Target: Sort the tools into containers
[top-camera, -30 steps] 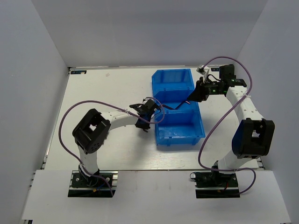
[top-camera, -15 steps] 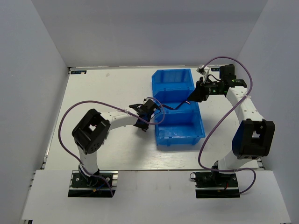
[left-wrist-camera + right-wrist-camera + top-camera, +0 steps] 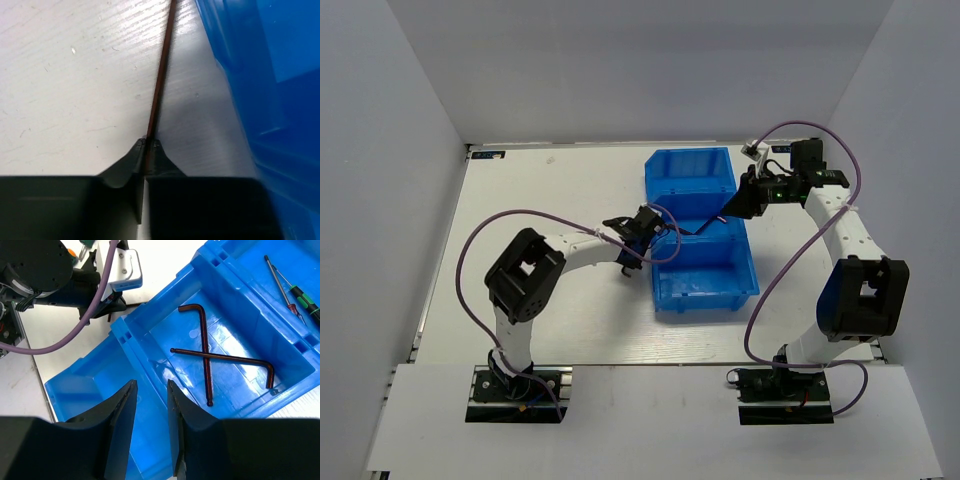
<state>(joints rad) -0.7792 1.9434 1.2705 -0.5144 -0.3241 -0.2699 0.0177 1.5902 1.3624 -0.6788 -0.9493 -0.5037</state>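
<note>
The blue bin (image 3: 658,282) stands right of centre. My left gripper (image 3: 643,233) is at its left wall, shut on a thin dark brown hex key (image 3: 160,80); in the left wrist view the left gripper (image 3: 148,143) pinches the key's near end, the shaft runs away over the white table, and the bin wall (image 3: 240,75) is to the right. My right gripper (image 3: 735,208) hangs open and empty over the bin. In the right wrist view the right gripper (image 3: 151,384) is above a divider wall (image 3: 135,350). Two crossed hex keys (image 3: 205,365) lie in the middle compartment, and a green-handled screwdriver and a red-handled tool in the one beyond.
Purple cables (image 3: 520,215) (image 3: 790,255) loop along both arms, one over the left arm and one by the right arm. The left arm's wrist (image 3: 100,285) shows beyond the bin in the right wrist view. White walls enclose the table (image 3: 550,190) on three sides.
My left gripper has moved a little right and away, closer to the bin's left wall, and has shut on the hex key. The right arm has not moved.
</note>
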